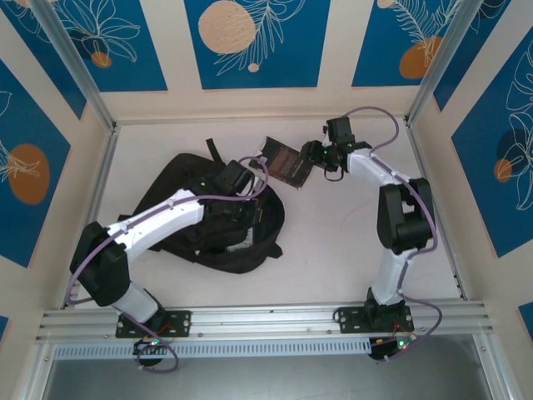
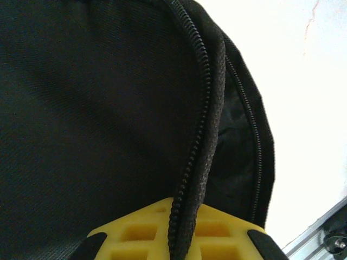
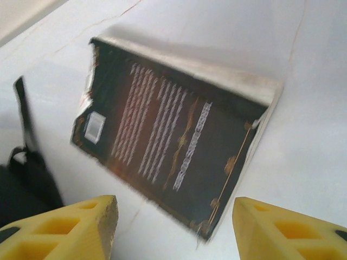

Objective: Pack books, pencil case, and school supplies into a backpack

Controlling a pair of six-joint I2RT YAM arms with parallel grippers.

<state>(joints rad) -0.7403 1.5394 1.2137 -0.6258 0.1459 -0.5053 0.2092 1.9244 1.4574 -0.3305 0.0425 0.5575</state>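
You are at the step of picking a book. Your right end effector (image 3: pixel 174 211) has its fingers apart. The black book (image 3: pixel 173 141) seems to lie on the worktop (image 3: pixel 317 135) just ahead, with its near corner between the fingertips, and I see no contact.

Your left end effector (image 2: pixel 181 219) is closed on the zip edge (image 2: pixel 205 108) of the backpack (image 2: pixel 81 108) — probably to hold the mouth open.

Next, close on the book's near edge and carry it to the left of the right end effector, toward that opening. There is bare worktop between them — the back wall is close beyond the book.
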